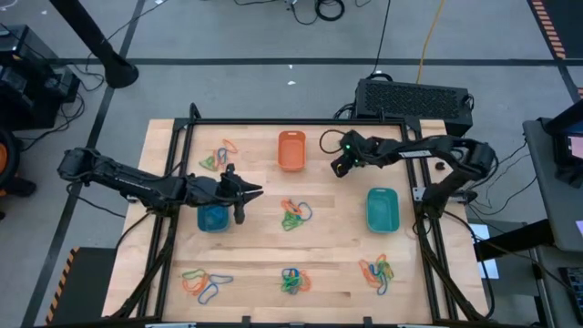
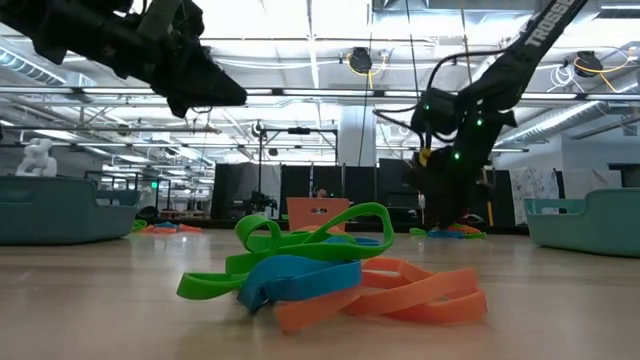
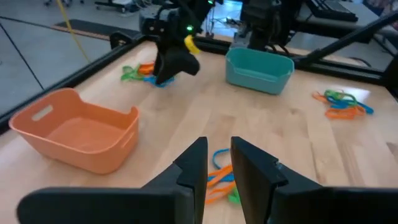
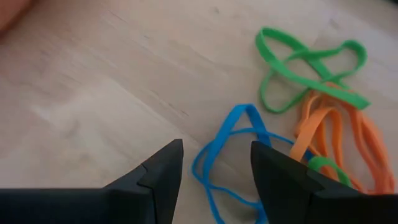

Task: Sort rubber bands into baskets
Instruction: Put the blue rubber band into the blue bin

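High view baskets: teal tub (image 1: 382, 209) runs lengthwise up the table, smooth plastic, rounded corners.
Right gripper (image 4: 214, 171): spread, over flat loops (image 4: 242, 146).

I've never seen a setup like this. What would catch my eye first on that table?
Probably the bright tangles of rubber bands in orange, green and blue, scattered in small heaps over the wooden table. Three little baskets stand among them: orange basket at the back, blue basket on the left, teal basket on the right. Two dark arms reach in, the left gripper beside the blue basket, the right gripper, open, near the orange one.
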Available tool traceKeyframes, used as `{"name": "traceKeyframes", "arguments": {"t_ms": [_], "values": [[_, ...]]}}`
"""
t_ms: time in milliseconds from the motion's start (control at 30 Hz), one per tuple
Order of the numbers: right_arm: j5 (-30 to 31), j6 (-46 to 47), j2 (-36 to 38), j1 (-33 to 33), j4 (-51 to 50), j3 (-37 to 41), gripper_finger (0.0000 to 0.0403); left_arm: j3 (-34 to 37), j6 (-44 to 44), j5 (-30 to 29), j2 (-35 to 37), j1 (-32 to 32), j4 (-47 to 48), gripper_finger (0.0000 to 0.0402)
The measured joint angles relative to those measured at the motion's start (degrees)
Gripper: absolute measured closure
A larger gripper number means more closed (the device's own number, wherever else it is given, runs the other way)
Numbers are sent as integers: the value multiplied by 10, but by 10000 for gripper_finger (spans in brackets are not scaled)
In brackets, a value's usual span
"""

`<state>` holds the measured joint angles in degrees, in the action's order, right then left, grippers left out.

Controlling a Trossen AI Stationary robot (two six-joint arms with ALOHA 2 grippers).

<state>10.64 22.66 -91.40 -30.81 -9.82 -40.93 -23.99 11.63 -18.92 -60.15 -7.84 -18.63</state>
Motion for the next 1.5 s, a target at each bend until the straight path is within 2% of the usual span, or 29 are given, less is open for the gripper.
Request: {"name": "traceKeyframes", "arguments": {"t_ms": [267,367,500,733,800,1033,1200,1367,1500], "values": [[2,5,-22,0,10,0,223,0,0,8,-2,0,0,324],[1,4,-22,0,10,0,237,0,0,8,-2,0,1,324],[-1,-6,-19,-2,13,0,279,0,0,8,-2,0,1,324],[-1,-24,-8,-6,22,0,380,0,0,8,-2,0,4,324],[-1,-28,1,-6,22,0,397,0,0,8,-2,0,4,324],[-7,-30,47,-6,23,0,401,0,0,7,-2,0,16,324],[-68,-29,81,6,42,0,402,0,0,7,-18,0,-15,324],[-133,-23,105,31,96,0,402,0,-1,7,-71,0,-78,324],[-155,-21,117,44,134,0,402,0,-1,30,-116,11,-108,324]]}}
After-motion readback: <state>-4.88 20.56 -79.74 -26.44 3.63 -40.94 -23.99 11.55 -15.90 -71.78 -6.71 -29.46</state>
